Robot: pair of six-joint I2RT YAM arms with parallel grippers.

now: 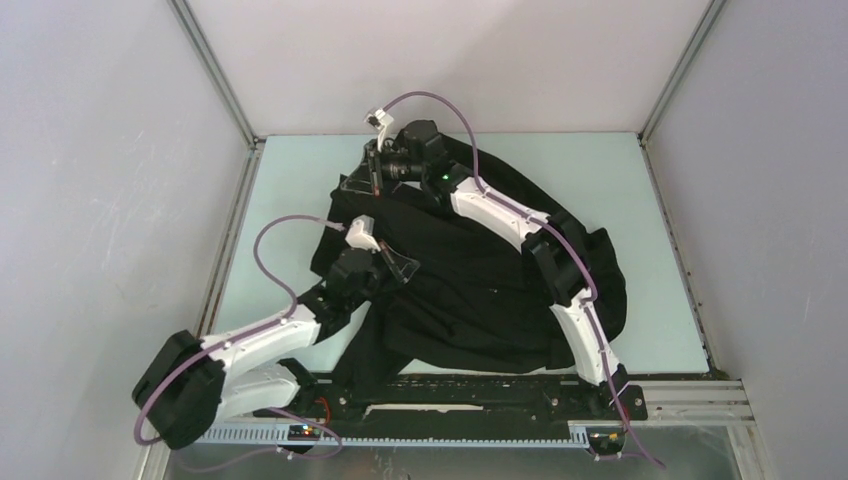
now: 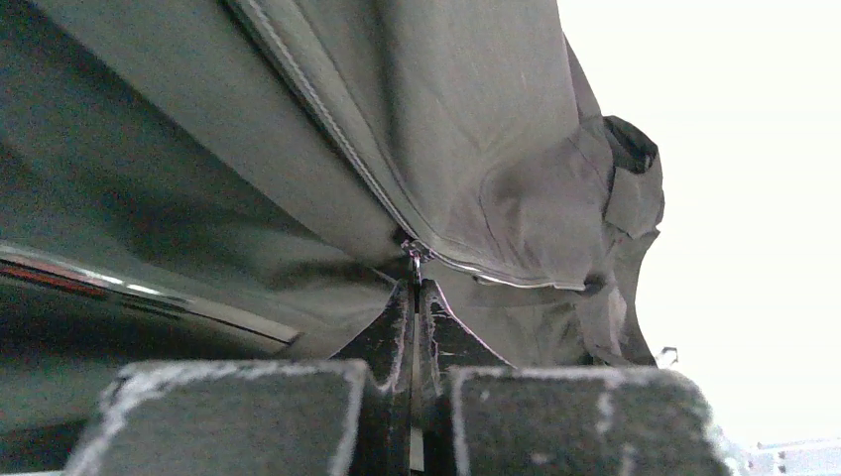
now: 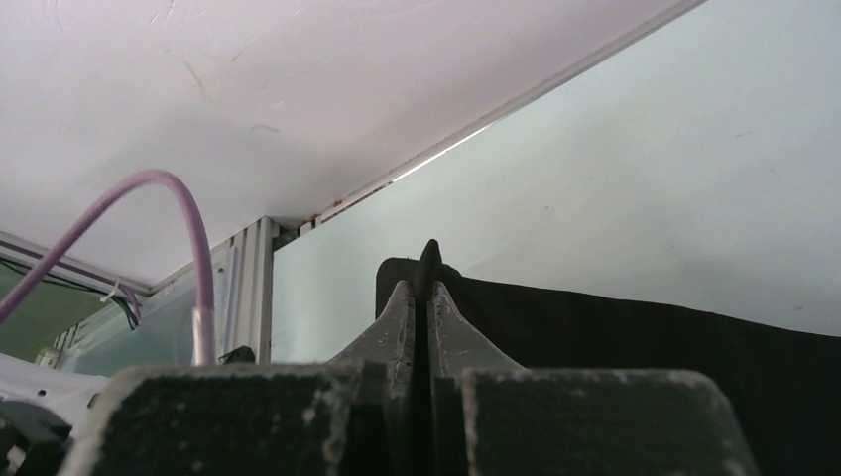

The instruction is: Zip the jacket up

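The jacket (image 1: 480,290) lies spread and rumpled over the middle of the pale tabletop (image 1: 290,200), with both arms reaching onto it from the near edge. The left fingers (image 2: 392,327) are clenched tight on the small metal zipper pull (image 2: 414,253), which sits at the point where the two front edges meet. Beyond it the zipper teeth (image 2: 327,129) run up and away along a raised fold of cloth. The right fingers (image 3: 397,317) are pinched shut on a thin dark edge of the jacket at its far left corner, close to the back wall, with a sliver of fabric poking up between the tips. This split looks deliberate: one arm anchors the far end of the garment so the cloth is drawn taut, while the other holds the slider, ready to travel along a straight track. How much of the zipper is already closed cannot be told from the overhead view, since the black fabric hides the seam. The likely risk is slack bunching ahead of the slider and jamming it.
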